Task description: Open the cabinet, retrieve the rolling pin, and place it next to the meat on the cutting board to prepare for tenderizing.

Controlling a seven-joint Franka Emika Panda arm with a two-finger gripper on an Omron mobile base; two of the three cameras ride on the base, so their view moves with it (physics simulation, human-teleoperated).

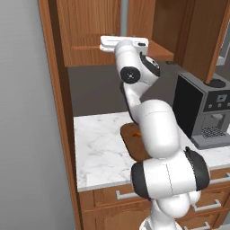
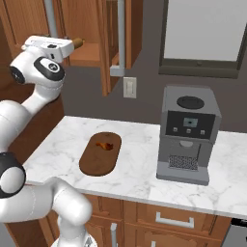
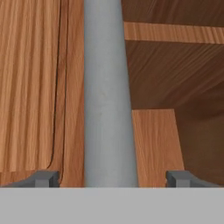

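A reddish-brown wooden wall cabinet [image 2: 91, 29] fills the upper part of the scene. In the right base view one of its doors hangs swung outward, edge-on, with a long silver bar handle [image 2: 121, 36] running down it. The interior shelf is exposed behind it, and a small tan rounded end [image 2: 77, 43] pokes out just past the robot's hand; what it belongs to is unclear.

The white robot arm reaches up to cabinet height. In the hand view its gripper [image 3: 113, 178] is spread wide, the two dark fingertips [image 3: 43, 178] standing well apart on either side of the silver bar, which runs straight up between them. Neither tip touches the bar, and nothing is held. Behind the bar lie a panelled wooden door face on one side and darker cabinet interior with a shelf on the other.

Below, a white marble counter [image 2: 140, 169] runs along a dark grey wall. A grey coffee machine [image 2: 187, 135] stands on it towards the right. To its left lies the dark brown oval cutting board [image 2: 100, 154], flat on the marble, with the small orange-brown piece of meat [image 2: 102, 144] resting near its far end. Wooden drawers [image 2: 169, 219] with short silver handles sit under the counter. A pale wall switch [image 2: 129, 87] is mounted above the counter, and a dark-framed window [image 2: 205, 36] sits above the coffee machine.
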